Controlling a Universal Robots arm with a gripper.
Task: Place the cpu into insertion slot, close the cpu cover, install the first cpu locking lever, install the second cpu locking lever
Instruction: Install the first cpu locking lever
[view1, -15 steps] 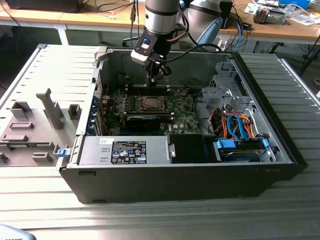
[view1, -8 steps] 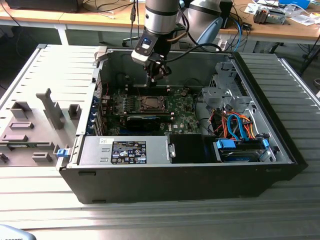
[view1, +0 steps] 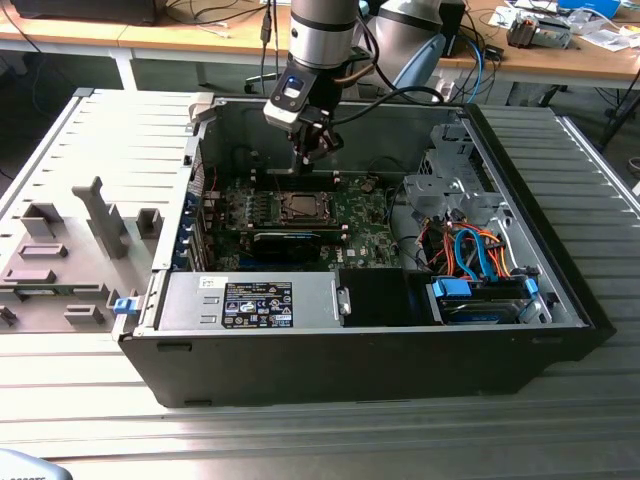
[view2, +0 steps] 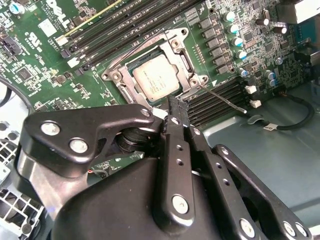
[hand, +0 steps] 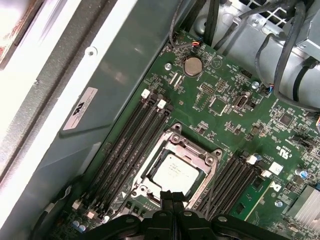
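Silver-grey cpu (view2: 157, 78), green circuit board (hand: 210, 80)

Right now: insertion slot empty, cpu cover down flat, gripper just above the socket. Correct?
Not empty: the second wrist view shows the cpu seated in the insertion slot, visible through the window of the cpu cover. The cover being down and the gripper just above the socket are right.

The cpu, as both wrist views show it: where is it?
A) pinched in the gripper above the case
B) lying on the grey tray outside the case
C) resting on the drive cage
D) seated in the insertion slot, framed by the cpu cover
D: in both wrist views the cpu lies flat in the insertion slot, its silver top showing through the window of the cpu cover, with the gripper holding nothing.
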